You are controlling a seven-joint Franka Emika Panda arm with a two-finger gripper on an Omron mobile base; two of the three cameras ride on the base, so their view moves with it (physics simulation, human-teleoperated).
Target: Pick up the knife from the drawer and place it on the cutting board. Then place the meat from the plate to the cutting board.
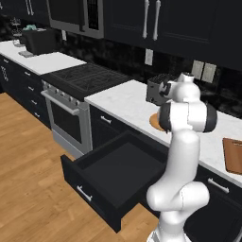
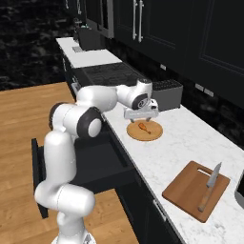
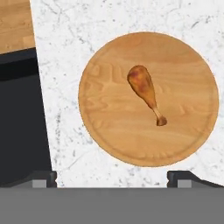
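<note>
Right under my gripper [image 2: 141,117] sits the round wooden plate [image 3: 109,131], and my jaws are spread wide with nothing between them, hanging above it without touching. Meat's a little drumstick [image 3: 145,90] lying near the plate's middle in my hand view, fat end toward 11 o'clock, bone end toward 5. Plate rests on the white marble counter [image 2: 181,143]. Down at the counter's front the big black drawer [image 1: 101,182] is pulled out, dark inside, can't make out anything in it. Farther along the counter, well apart from the plate, the cutting board [image 2: 188,193] has the knife [image 2: 209,187] lying on it, blade pointing toward 12 in the right base view.
</note>
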